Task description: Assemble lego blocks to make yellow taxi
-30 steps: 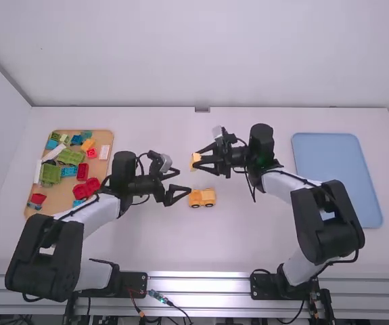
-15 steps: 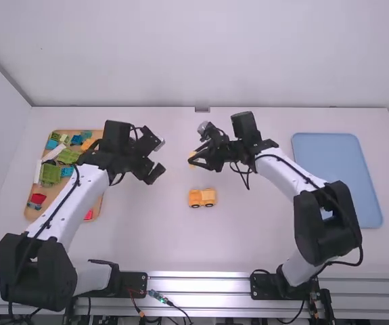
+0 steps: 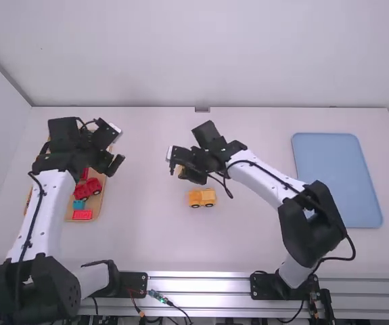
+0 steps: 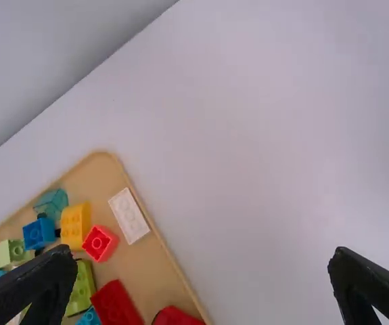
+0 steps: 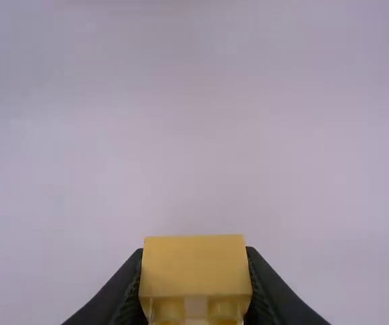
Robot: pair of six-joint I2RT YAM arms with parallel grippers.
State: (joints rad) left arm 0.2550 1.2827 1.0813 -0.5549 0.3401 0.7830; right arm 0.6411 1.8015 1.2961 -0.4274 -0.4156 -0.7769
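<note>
Car (image 3: 201, 197), yellow-orange, boxy, dark-wheeled, upright on table (image 3: 180, 244)

Yellow block (image 5: 195, 267) — squeezed between black fingers (image 5: 128, 291) — above white table (image 5: 201, 135).

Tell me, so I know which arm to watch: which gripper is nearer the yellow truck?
Right. The right gripper is just beyond the truck, holding a yellow block; the left gripper is farther left, near the wooden tray.
</note>
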